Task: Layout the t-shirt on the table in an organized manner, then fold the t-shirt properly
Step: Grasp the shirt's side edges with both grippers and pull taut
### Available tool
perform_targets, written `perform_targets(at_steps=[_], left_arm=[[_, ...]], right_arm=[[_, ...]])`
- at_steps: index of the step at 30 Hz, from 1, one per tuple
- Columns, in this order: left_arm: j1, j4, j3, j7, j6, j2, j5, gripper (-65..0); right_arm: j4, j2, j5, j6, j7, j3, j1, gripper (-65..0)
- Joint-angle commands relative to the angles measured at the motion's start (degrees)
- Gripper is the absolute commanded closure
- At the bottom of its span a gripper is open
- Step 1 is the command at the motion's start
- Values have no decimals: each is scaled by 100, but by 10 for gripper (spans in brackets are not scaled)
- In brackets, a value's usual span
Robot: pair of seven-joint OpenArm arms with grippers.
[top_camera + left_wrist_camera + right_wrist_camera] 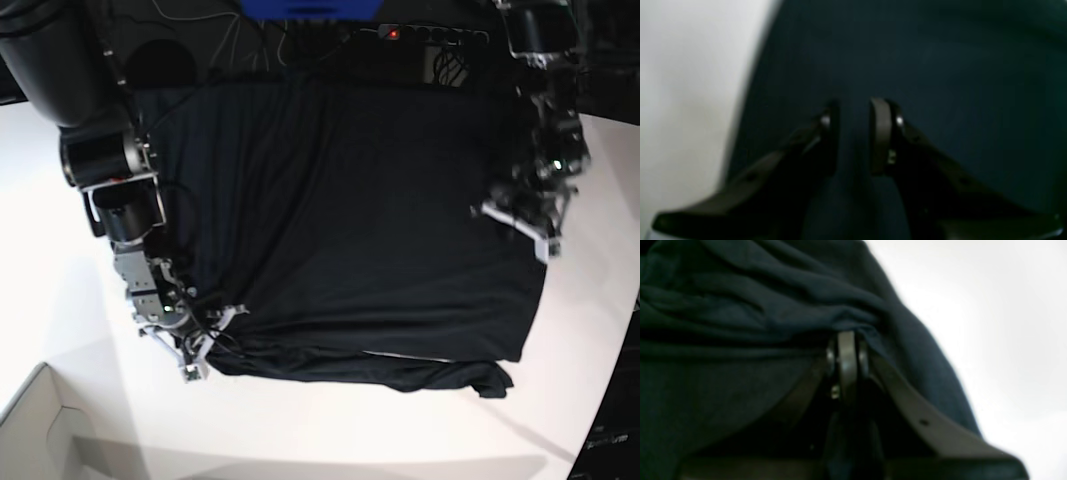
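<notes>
Left wrist view. Item: left gripper (853, 133), jaws parted with a clear gap, dark cloth showing between the pads; whether they pinch any of it I cannot tell. Item: t-shirt (940, 66), smooth and flat here, filling the frame from twelve round to six o'clock. Item: table (690, 100), bare white, at nine o'clock, the shirt's edge running diagonally beside it.

Right wrist view. Item: right gripper (846, 363), pads pressed together at centre, closed on a bunched ridge of the t-shirt (756, 306). Folds radiate from the pinch toward ten and eleven o'clock. White table (990, 323) from one to four o'clock.

Base view. Item: t-shirt (350, 230), spread wide over the middle of the table (320, 430), mostly flat, rumpled along the six o'clock hem with a bunched corner near five o'clock. Item: right gripper (205, 350) at eight o'clock, at the gathered corner of the cloth, wrinkles fanning from it. Item: left gripper (520, 215) at three o'clock, over the shirt's side edge. Item: cardboard box (40, 430), corner only, at seven o'clock.

Handling note, as judgement: layout looks unfinished. The held corner likely wants drawing outward toward seven o'clock, low and slow, while the other side stays anchored, so the hem tension clears the wrinkles without dragging the whole garment. Thin fabric will slip and re-bunch if pulled sharply.
</notes>
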Motion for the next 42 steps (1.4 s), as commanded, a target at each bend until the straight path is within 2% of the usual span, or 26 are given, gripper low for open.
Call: perform_targets(at_steps=[1, 5, 8, 15, 19, 24, 28, 34, 37, 42], left_arm=[[-174, -119, -35, -219, 57, -120, -26, -146], [-245, -902, -35, -668, 57, -164, -26, -146], [-579, -1491, -27, -914, 57, -322, -26, -146], [-1818, -3187, -27, -1292, 57, -524, -17, -146], [-2311, -3627, 9, -1424, 57, -612, -17, -146], [-2478, -3671, 580, -1468, 57, -717, -26, -146], [-2478, -3662, 712, -1468, 57, -717, -35, -146], [-2451, -3697, 738, -1477, 57, -709, -35, -146], [-2442, -3697, 738, -1477, 57, -709, -35, -146], [-2434, -3706, 712, -1477, 57, -709, -35, -146]], right_arm=[[72, 28, -35, -111, 70, 10, 252, 0], [81, 116, -9, -120, 70, 19, 305, 0], [81, 151, 0, -120, 61, 19, 323, 0], [90, 160, 0, -120, 44, 19, 314, 0], [142, 230, 0, -120, 44, 28, 164, 0], [934, 239, -17, -120, 35, 28, -319, 0], [1549, 239, -9, -137, -123, 28, -723, 0], [3017, 98, -17, -137, -220, 1109, -1646, 0], [3791, 37, -9, -137, -246, 1355, -2086, 0], [5118, 37, 0, -120, -721, 1399, -3079, 0]])
